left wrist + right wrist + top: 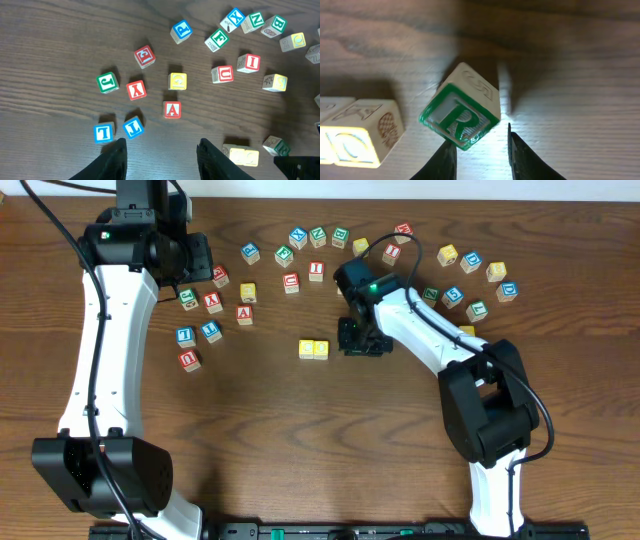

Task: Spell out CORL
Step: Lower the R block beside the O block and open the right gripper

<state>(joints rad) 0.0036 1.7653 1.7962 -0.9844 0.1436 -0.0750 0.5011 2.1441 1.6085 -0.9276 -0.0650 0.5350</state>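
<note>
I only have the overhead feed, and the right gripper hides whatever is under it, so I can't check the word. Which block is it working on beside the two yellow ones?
Observer: The right wrist view shows a green R block at the right gripper.
Operator: Is it lying flat?
Observer: No, it is tilted, with its R face angled up toward the camera.
Operator: Is it touching the yellow blocks?
Observer: No. A strip of table shows between it and the nearest yellow block.
</note>
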